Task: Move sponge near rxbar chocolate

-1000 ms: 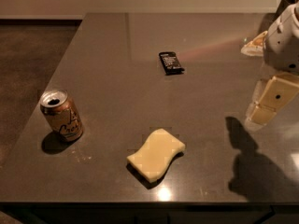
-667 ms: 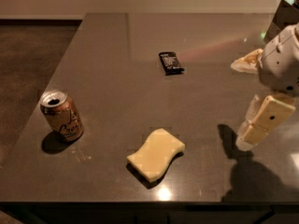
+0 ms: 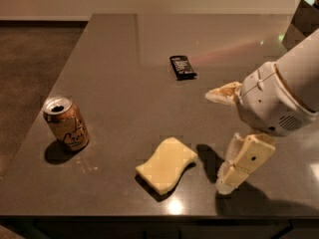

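Observation:
The pale yellow sponge (image 3: 167, 164) lies flat near the table's front edge. The black rxbar chocolate (image 3: 182, 66) lies flat farther back, well apart from the sponge. My gripper (image 3: 217, 142) comes in from the right and hangs just right of the sponge, not touching it. It is open and empty. One cream finger (image 3: 242, 162) points down at the table, the other (image 3: 222, 93) points left, higher up.
A copper-coloured drink can (image 3: 66, 123) stands upright at the front left. The dark grey table (image 3: 124, 49) ends at its left and front edges, with floor beyond the left one. A dark object (image 3: 301, 21) stands at the far right corner.
My arm and gripper have moved left and lower, from the right edge of the view to just beside the sponge. The sponge, bar and can have not moved.

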You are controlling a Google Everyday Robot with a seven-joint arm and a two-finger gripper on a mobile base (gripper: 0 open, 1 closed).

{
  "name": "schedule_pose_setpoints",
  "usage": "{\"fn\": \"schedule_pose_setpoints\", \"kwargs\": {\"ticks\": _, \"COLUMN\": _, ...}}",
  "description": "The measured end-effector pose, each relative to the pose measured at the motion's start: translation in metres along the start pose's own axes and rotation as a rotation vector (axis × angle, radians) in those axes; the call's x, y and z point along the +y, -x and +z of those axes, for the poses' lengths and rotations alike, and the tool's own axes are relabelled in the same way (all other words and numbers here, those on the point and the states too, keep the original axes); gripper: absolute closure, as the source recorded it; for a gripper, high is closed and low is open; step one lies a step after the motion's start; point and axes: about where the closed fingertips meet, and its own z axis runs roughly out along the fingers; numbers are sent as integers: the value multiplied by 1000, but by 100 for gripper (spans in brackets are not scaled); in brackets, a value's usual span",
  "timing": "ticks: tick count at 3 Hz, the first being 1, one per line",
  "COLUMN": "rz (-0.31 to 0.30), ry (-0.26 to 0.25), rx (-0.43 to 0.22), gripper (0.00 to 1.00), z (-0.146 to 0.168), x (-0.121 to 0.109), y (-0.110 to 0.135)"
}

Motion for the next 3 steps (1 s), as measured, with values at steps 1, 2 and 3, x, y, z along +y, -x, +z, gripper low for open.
{"fn": "schedule_pose_setpoints", "kwargs": {"ticks": 1, "rz": -43, "ry": 23, "rx": -37, "gripper": 0, "z": 21, "x": -1, "y": 25}}
{"fn": "schedule_pose_setpoints", "kwargs": {"ticks": 2, "rz": -65, "ry": 46, "rx": -47, "gripper": 0, "z": 52, "x": -4, "y": 39}}
{"fn": "schedule_pose_setpoints", "kwargs": {"ticks": 3, "rz": -67, "ry": 65, "rx": -29, "gripper": 0, "z": 71, "x": -4, "y": 38}}
